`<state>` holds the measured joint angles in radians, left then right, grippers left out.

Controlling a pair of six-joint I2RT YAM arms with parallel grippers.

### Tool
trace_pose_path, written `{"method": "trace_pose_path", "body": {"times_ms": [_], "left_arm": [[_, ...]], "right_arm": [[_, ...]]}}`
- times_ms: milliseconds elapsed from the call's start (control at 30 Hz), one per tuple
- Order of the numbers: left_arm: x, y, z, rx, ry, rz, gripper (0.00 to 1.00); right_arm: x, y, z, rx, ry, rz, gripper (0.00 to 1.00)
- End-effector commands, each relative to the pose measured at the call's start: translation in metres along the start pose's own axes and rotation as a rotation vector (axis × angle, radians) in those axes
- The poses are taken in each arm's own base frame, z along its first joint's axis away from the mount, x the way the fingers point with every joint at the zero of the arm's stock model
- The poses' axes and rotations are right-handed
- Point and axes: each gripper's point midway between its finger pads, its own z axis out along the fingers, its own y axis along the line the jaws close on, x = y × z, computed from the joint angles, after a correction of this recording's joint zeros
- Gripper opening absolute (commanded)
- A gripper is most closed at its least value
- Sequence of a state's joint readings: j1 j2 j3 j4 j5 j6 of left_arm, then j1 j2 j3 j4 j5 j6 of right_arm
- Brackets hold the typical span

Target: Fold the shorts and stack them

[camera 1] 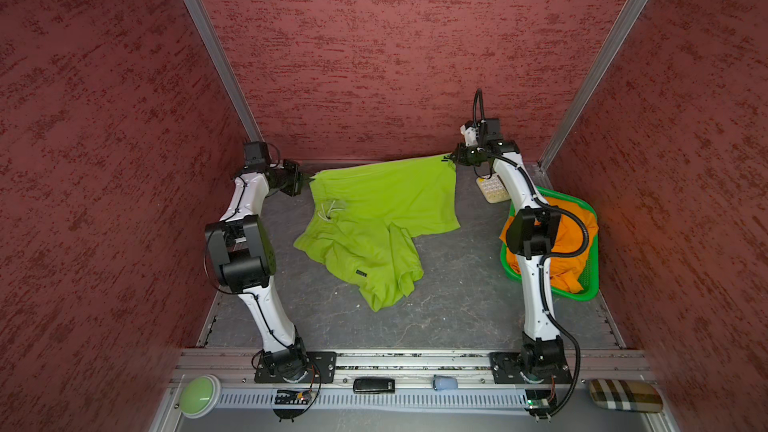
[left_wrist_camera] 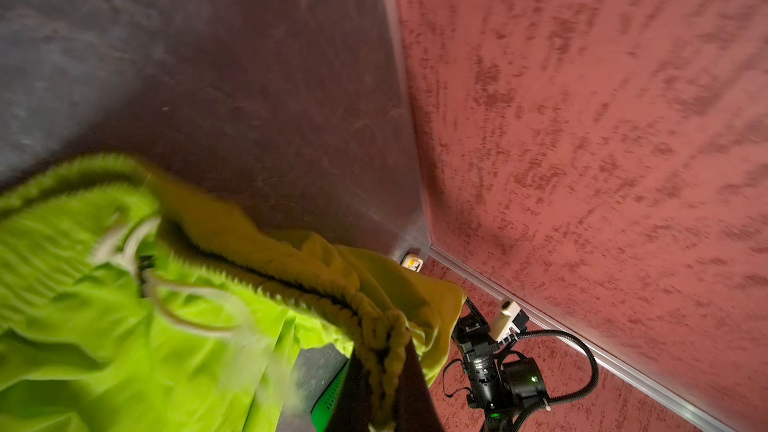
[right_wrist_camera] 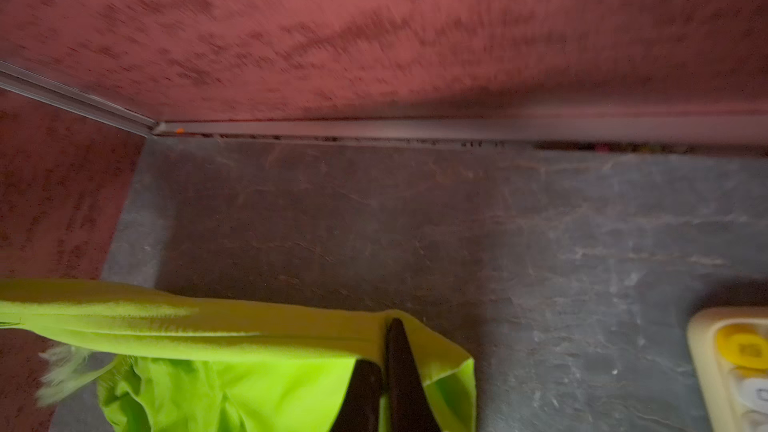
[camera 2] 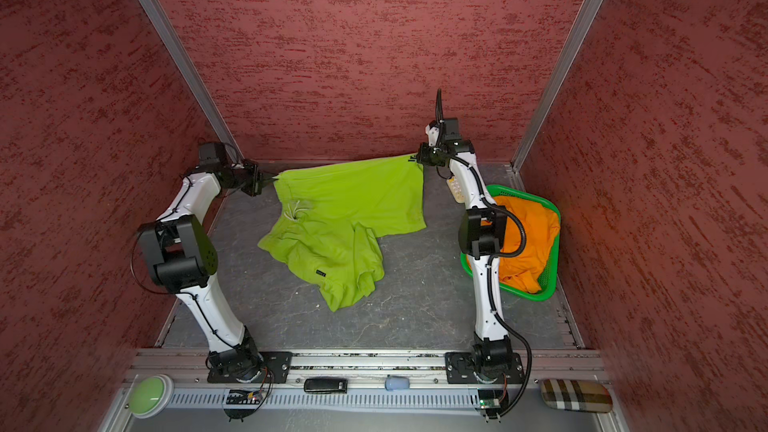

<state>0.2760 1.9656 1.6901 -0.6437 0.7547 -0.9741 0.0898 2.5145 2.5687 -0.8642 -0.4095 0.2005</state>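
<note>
At about ten o'clock on the grey table [camera 1: 457, 309], the left gripper [camera 1: 306, 181] was clamped tight on the gathered elastic waistband corner of the lime green shorts [camera 1: 374, 218]; the left wrist view showed that puckered edge pinched between its dark fingers [left_wrist_camera: 399, 376]. From there the shorts [camera 2: 345, 209] were stretched taut along the twelve o'clock edge in both top views. The rest hung down and lay rumpled over the table's centre, one leg folded toward six o'clock. A white drawstring [camera 1: 328, 214] showed near the waistband, toward nine o'clock of the garment. At about one o'clock the right gripper [camera 1: 454, 160], held about as high as the left, was closed on the opposite corner; the right wrist view showed its two fingers [right_wrist_camera: 401, 371] nipping the lime fabric [right_wrist_camera: 216, 392]. Just beside that arm, toward two o'clock, lay a cream calculator with round buttons. At three o'clock the orange shorts [camera 1: 571, 238] were heaped in the green basket [camera 1: 575, 295].
</note>
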Motion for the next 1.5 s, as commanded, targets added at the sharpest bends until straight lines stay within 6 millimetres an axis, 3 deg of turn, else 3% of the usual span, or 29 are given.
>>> {"method": "trace_pose_path", "body": {"times_ms": [0, 67, 167, 233, 333, 467, 600, 667, 767, 833, 900, 933, 1033, 1100, 1167, 1300, 1367, 1467], "left_arm": [[-0.037, -0.074, -0.068, 0.141, -0.256, 0.211, 0.00], [-0.028, -0.112, -0.080, 0.189, -0.272, 0.285, 0.00], [0.000, -0.177, -0.109, 0.281, -0.298, 0.411, 0.00], [0.029, -0.223, -0.140, 0.365, -0.323, 0.515, 0.00], [0.076, -0.270, -0.195, 0.492, -0.369, 0.634, 0.00], [0.139, -0.297, -0.276, 0.638, -0.451, 0.751, 0.00], [0.200, -0.308, -0.358, 0.773, -0.575, 0.853, 0.00], [0.208, -0.306, -0.387, 0.808, -0.628, 0.836, 0.00], [0.192, -0.302, -0.407, 0.828, -0.650, 0.778, 0.00], [0.165, -0.297, -0.399, 0.799, -0.653, 0.719, 0.00], [0.126, -0.288, -0.375, 0.742, -0.627, 0.643, 0.00], [0.107, -0.282, -0.359, 0.704, -0.613, 0.609, 0.00], [0.048, -0.247, -0.287, 0.535, -0.528, 0.498, 0.00], [0.013, -0.207, -0.231, 0.397, -0.466, 0.421, 0.00], [-0.011, -0.165, -0.186, 0.304, -0.413, 0.358, 0.00], [-0.051, -0.076, -0.119, 0.121, -0.370, 0.251, 0.00], [-0.063, -0.040, -0.093, 0.046, -0.340, 0.212, 0.00], [-0.074, -0.003, -0.065, -0.026, -0.287, 0.173, 0.00]], "right_arm": [[-0.103, -0.020, -0.120, 0.184, -0.354, -0.036, 0.00], [-0.117, 0.003, -0.151, 0.140, -0.419, -0.045, 0.00], [-0.137, 0.044, -0.217, 0.079, -0.539, -0.069, 0.00], [-0.144, 0.074, -0.268, 0.037, -0.621, -0.096, 0.00], [-0.143, 0.121, -0.352, -0.024, -0.760, -0.162, 0.00], [-0.129, 0.158, -0.453, -0.081, -0.948, -0.210, 0.00], [-0.115, 0.164, -0.521, -0.077, -1.064, -0.221, 0.00], [-0.113, 0.162, -0.540, -0.089, -1.097, -0.215, 0.00], [-0.122, 0.141, -0.549, -0.080, -1.114, -0.174, 0.00], [-0.135, 0.119, -0.540, -0.063, -1.091, -0.135, 0.00], [-0.152, 0.088, -0.510, -0.035, -1.036, -0.089, 0.00], [-0.159, 0.071, -0.488, -0.024, -0.999, -0.064, 0.00], [-0.169, 0.011, -0.395, 0.008, -0.834, 0.025, 0.00], [-0.161, -0.019, -0.321, 0.072, -0.704, 0.038, 0.00], [-0.148, -0.034, -0.255, 0.122, -0.591, 0.024, 0.00], [-0.113, -0.051, -0.144, 0.172, -0.403, -0.009, 0.00], [-0.098, -0.062, -0.106, 0.187, -0.341, -0.007, 0.00], [-0.086, -0.072, -0.077, 0.206, -0.293, -0.007, 0.00]]}}
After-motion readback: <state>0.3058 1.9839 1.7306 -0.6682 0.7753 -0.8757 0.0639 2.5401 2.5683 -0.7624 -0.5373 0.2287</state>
